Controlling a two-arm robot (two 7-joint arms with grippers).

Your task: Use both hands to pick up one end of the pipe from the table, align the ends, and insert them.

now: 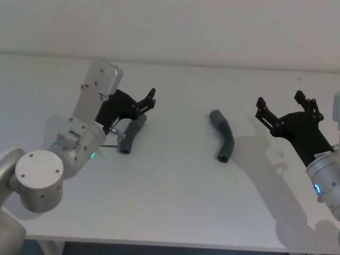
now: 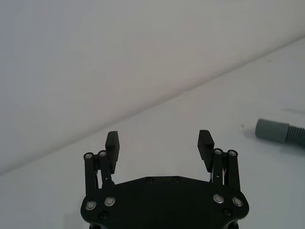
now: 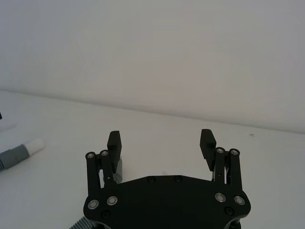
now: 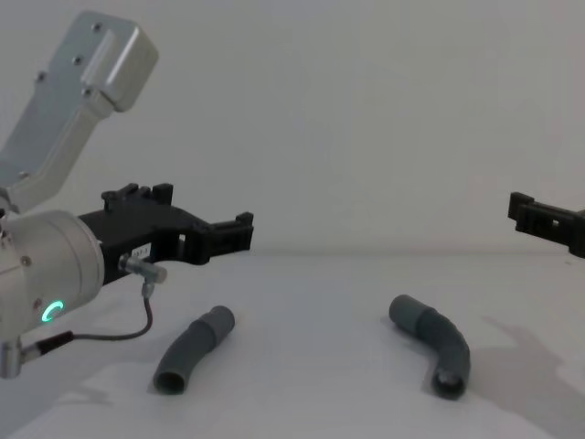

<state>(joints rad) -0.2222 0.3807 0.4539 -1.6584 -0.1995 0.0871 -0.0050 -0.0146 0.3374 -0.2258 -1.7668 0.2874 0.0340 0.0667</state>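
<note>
Left pipe piece lies just under the left gripper; right pipe piece lies off to one side of the right gripper.
The left piece is on the left half of the table. It runs from the far edge toward the near edge, and its white tip seems to be at the far end. The left gripper hangs over that far end, so it only has to go down. The bent right piece lies near the table's middle, also far to near. The right gripper hangs higher, toward the right edge, so it must go left and down. Both grippers have fingers spread wide, holding nothing.
</note>
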